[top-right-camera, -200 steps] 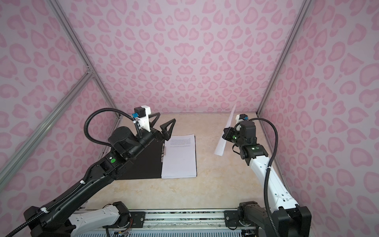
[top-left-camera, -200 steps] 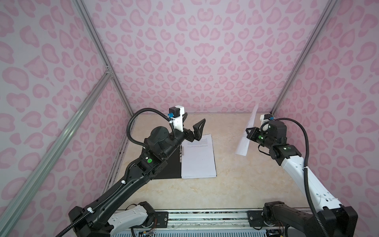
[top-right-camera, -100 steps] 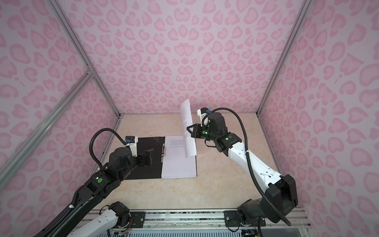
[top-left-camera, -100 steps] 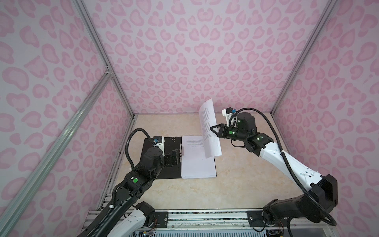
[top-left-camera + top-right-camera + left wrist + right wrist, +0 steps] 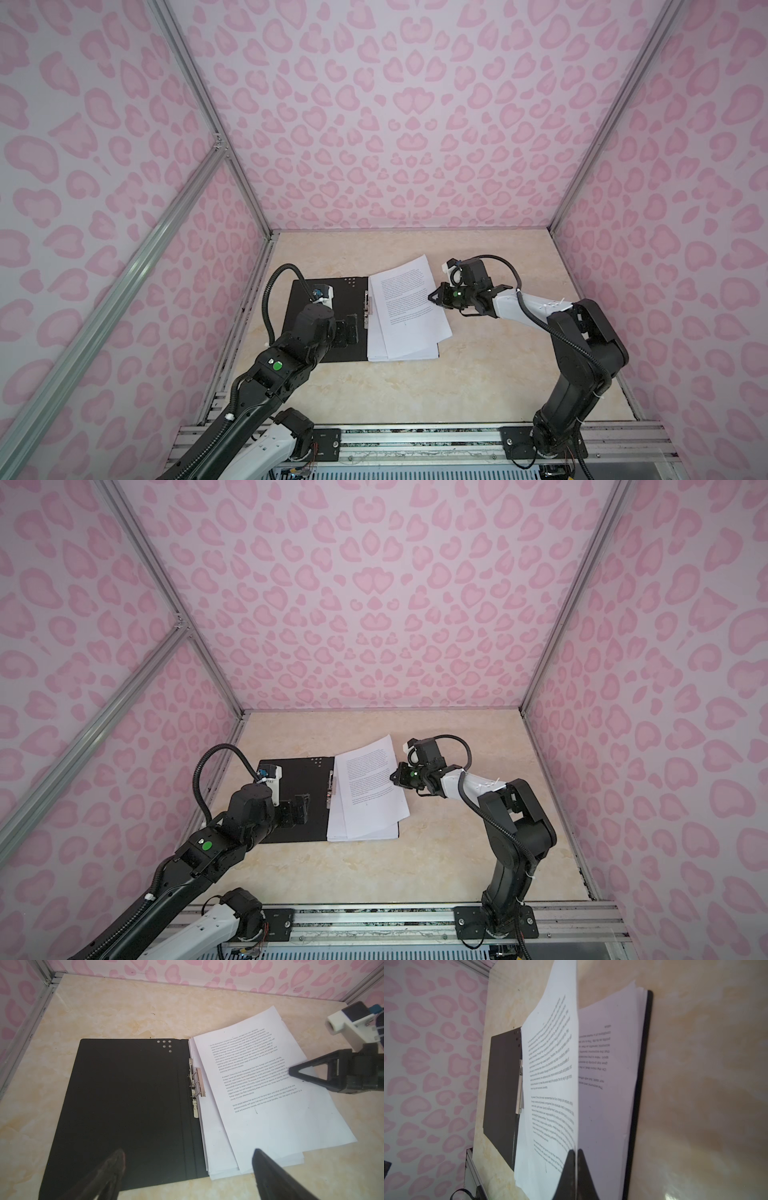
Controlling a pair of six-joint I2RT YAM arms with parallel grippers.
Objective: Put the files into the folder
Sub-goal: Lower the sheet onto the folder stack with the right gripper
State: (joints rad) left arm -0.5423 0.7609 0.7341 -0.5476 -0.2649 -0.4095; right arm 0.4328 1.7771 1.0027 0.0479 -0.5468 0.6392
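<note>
The right gripper (image 5: 432, 297) is clamped tight on the right-hand long edge of a single printed sheet (image 5: 409, 307), about midway along that edge. The right wrist view shows the paper's edge pinched between the two closed fingertips (image 5: 572, 1159). That edge is lifted slightly, and the rest of the sheet drapes over the stack of files (image 5: 376, 343).

The sheet's long axis runs from the near side of the table (image 5: 415, 395) toward the far wall. It is skewed so its far end leans left, and its near right corner overhangs the stack's edge. Its text begins at the far end.

The stack lies flat on the right half of the folder (image 5: 340, 291), square with it. The folder lies open, black inside up, with its spine and metal clip (image 5: 366, 309) running near to far.

The left gripper (image 5: 347, 330) is spread wide and empty over the folder's bare left half, just beside the clip.
</note>
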